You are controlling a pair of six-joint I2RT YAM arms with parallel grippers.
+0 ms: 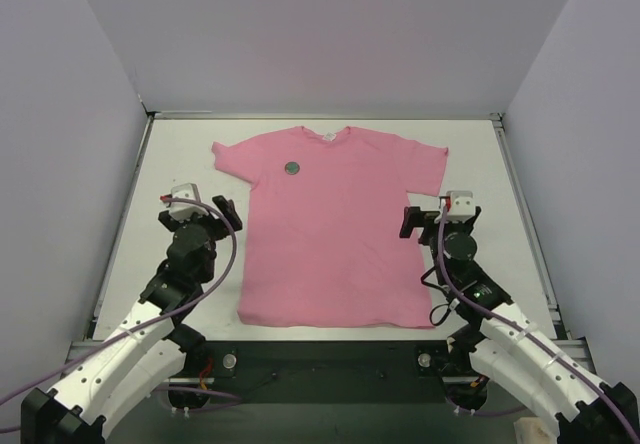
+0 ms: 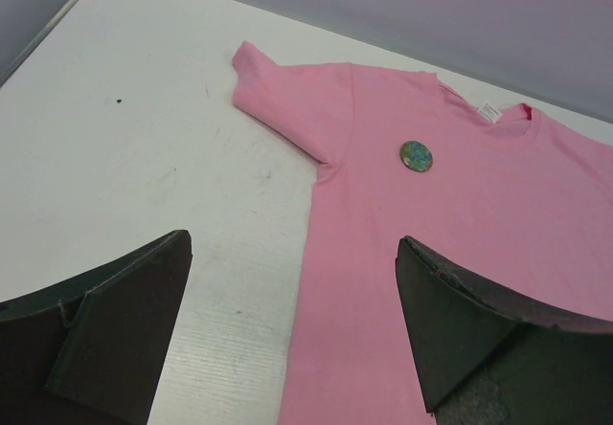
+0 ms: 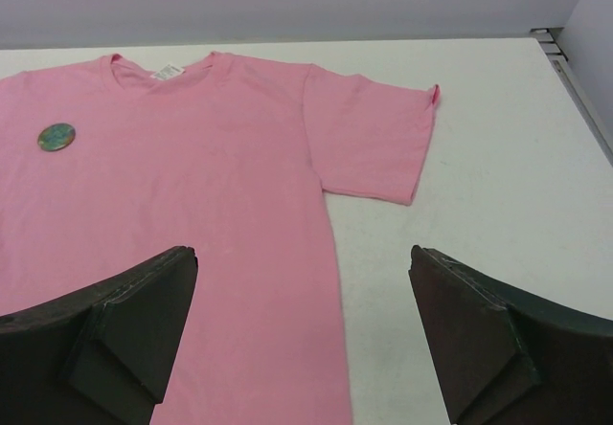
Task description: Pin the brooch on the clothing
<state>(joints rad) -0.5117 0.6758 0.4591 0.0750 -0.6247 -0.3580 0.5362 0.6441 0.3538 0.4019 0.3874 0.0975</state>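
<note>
The pink T-shirt clothing (image 1: 330, 234) (image 2: 460, 243) (image 3: 192, 214) lies flat in the middle of the white table, neck away from the arms. The small round green-dark brooch (image 1: 292, 168) (image 2: 416, 156) (image 3: 56, 137) rests on its chest, left of the neck label. My left gripper (image 1: 222, 210) (image 2: 292, 324) hovers open over the shirt's left edge, nothing between its fingers. Over the shirt's right edge, my right gripper (image 1: 414, 220) (image 3: 305, 334) stands open and empty too.
Grey walls close the table on three sides, with a metal rail (image 1: 528, 214) along the right edge. Bare white table (image 1: 170, 164) shows on both sides of the shirt. The left sleeve (image 2: 287, 100) is folded slightly.
</note>
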